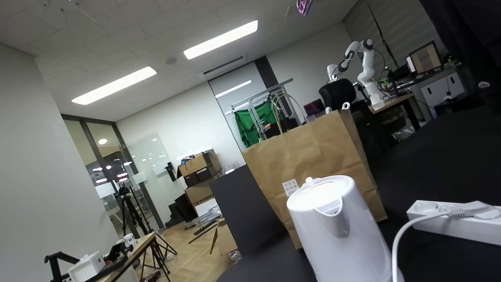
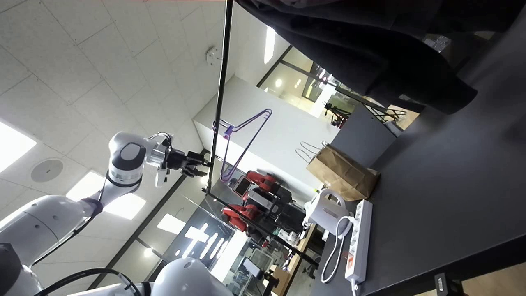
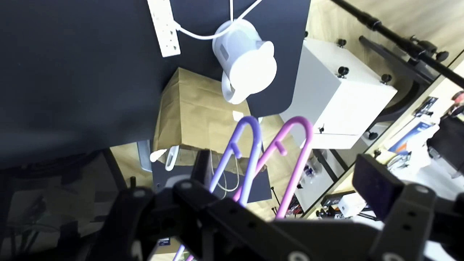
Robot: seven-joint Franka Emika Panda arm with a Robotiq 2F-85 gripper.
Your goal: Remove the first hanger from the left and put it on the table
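Arm (image 2: 127, 162): white and jointed, entering from the edge in an exterior view, its wrist end close to the black pole (image 2: 220, 82).
Gripper (image 3: 285, 169): jaws spread wide, nothing held; in the wrist view its dark fingers (image 3: 377, 185) stand well apart.
Pink hanger (image 3: 296, 174): hanging from the black pole, near the gripper but apart from it; in the wrist view its end shows between the fingers.
Lavender hanger (image 3: 251, 163): just beside the pink one; in the wrist view the rods of both run partly out of sight behind the gripper's body, and in an exterior view their outlines overlap.
Kettle (image 1: 344, 231): white, upright on the table (image 2: 431, 193), just beside the paper bag (image 1: 309, 152); whether the two touch cannot be told.
Power strip (image 2: 359, 242): white, lying near the kettle, a white cord (image 1: 394, 256) plugged into it.
Paper bag: brown and upright.
Table: black, flat, bearing kettle, strip and bag.
White cabinet (image 3: 333, 94): past the table's rounded corner in the wrist view, with round black fittings.
Red robot (image 2: 261, 199): in the background in an exterior view.
Far workbench (image 1: 393, 103): in an exterior view, a white robot arm (image 1: 368, 64) mounted on it.
Tripod (image 1: 124, 192): black, far back in an exterior view.
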